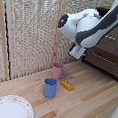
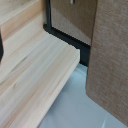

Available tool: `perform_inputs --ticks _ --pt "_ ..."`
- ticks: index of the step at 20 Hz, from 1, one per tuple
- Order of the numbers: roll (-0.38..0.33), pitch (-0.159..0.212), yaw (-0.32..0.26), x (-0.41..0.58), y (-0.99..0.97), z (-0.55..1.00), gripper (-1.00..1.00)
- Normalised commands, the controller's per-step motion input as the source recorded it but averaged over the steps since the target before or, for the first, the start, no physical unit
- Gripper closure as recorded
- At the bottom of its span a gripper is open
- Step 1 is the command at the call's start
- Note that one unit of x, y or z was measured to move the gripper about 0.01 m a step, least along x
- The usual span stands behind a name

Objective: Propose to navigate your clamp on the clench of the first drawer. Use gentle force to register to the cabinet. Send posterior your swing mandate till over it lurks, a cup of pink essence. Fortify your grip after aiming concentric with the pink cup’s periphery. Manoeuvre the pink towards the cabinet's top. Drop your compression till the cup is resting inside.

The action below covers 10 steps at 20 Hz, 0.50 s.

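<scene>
In the exterior view the white and grey arm reaches down from the upper right. Its clamp (image 1: 82, 54) hangs in the air just off the cabinet's (image 1: 109, 48) front, on the side towards the exterior view's left, near the silver bar handles (image 1: 102, 58). The clamp is too small to tell whether its fingers are open or shut, and nothing shows in it. The pink cup (image 1: 58, 71) stands upright on the wooden table, below the clamp and further towards the exterior view's left, clear of it. The wrist view shows a bit of a dark finger at its left edge, but no cup.
A blue mug (image 1: 50, 87) stands in front of the pink cup, with a flat orange piece (image 1: 67, 85) beside it. A patterned plate (image 1: 11, 108) lies at the front left. A woven screen (image 1: 31, 31) stands behind. The wrist view shows wooden planks (image 2: 35, 70) and a brown textured panel (image 2: 110, 55).
</scene>
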Motion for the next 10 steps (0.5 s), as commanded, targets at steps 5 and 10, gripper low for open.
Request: perform_inputs --ticks 5,10 --pt "0.143 0.017 -0.230 0.291 0.16 0.39 -1.00" --pt "0.268 0.063 -0.238 0.177 0.17 0.19 -1.00"
